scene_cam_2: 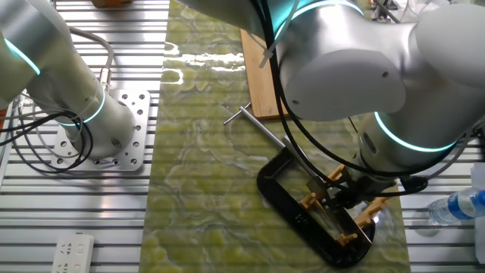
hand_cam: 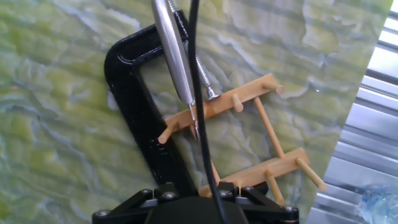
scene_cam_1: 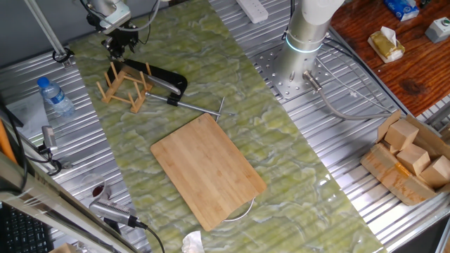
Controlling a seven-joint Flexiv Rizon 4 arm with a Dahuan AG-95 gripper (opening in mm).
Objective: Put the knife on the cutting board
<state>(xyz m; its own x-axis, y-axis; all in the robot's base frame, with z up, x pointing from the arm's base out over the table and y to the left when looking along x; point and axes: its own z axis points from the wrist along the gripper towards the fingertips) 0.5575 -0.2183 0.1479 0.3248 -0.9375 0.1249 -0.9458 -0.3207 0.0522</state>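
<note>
Knife (hand_cam: 175, 56) on edge in peg rack (hand_cam: 249, 101)

Light-brown cutting board (scene_cam_1: 209, 169), black clamp (scene_cam_1: 163, 76), green marbled mat (scene_cam_1: 281, 140).

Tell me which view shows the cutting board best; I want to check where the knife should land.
The one fixed view is best: the whole cutting board lies flat on the green mat, unobstructed, with all four corners visible. The other fixed view shows only a strip of it beside the arm. The hand view doesn't show it.
</note>
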